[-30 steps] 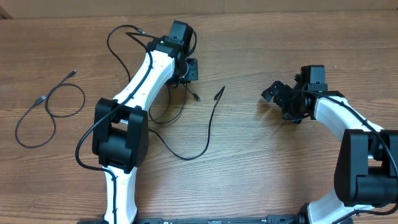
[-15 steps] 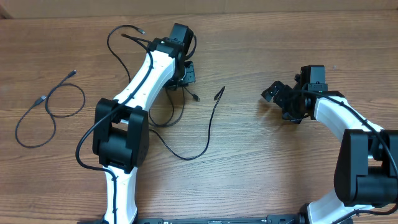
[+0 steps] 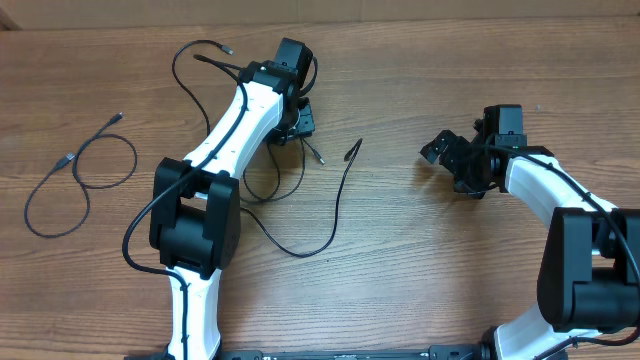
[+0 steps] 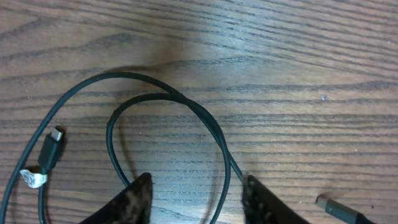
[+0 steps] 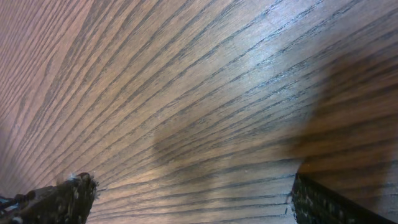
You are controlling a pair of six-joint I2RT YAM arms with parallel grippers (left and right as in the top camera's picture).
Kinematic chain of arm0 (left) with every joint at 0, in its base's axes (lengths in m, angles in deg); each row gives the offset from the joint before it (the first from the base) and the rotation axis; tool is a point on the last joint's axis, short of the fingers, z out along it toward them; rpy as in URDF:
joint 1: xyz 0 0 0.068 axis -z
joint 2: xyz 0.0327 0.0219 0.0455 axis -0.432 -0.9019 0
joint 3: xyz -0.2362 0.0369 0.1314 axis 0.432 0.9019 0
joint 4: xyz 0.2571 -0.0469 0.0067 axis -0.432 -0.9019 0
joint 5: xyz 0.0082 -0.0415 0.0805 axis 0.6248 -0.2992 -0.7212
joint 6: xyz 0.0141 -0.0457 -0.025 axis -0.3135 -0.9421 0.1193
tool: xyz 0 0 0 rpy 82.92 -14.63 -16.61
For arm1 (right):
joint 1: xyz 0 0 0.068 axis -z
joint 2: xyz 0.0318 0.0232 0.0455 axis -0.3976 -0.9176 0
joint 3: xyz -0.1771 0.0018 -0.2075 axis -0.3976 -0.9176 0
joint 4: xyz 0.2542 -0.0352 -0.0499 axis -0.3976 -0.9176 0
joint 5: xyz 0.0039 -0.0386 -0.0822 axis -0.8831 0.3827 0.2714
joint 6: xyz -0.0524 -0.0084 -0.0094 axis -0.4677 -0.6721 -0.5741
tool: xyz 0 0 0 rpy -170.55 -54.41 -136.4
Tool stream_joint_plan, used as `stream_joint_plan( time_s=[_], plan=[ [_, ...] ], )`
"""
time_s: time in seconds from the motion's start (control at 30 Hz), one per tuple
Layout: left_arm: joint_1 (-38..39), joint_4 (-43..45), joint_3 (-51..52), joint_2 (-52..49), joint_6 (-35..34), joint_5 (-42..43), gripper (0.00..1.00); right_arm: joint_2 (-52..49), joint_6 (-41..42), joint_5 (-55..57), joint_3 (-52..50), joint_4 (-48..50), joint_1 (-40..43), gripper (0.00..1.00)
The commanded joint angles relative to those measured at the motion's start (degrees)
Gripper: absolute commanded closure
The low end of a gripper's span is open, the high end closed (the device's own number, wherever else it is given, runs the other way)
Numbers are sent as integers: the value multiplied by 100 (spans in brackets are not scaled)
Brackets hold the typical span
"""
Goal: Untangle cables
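Evidently a release: within the last second the left gripper (image 4: 198, 190) has parted its fingers, and the cable loop (image 4: 208, 124) now lies slack on the table (image 4: 280, 50) between them, unclamped. One separated cable (image 3: 75, 185) rests at far left; the remaining cables (image 3: 300, 250) sprawl beside the left arm (crossings likely still unsorted). The right gripper (image 3: 452, 158) stands wide and empty. The left arm hides any crossings beneath it, and one plug (image 4: 339, 208) is cut off at the frame edge.

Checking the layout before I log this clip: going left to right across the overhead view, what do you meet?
Lone cable → left claw → free cable plug → right claw.
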Motion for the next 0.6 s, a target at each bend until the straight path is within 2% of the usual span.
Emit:
stream_joint_plan(
  time_s=[0.0, 0.13, 0.57],
  plan=[
    [44, 35, 94, -74, -243, -66, 50, -162, -26, 291, -114, -68, 44, 0],
    [57, 39, 94, -74, -474, -66, 48, -162, -26, 291, -114, -68, 44, 0],
    [142, 195, 96, -74, -481, -68, 49, -162, -26, 291, -116, -68, 44, 0]
  ],
)
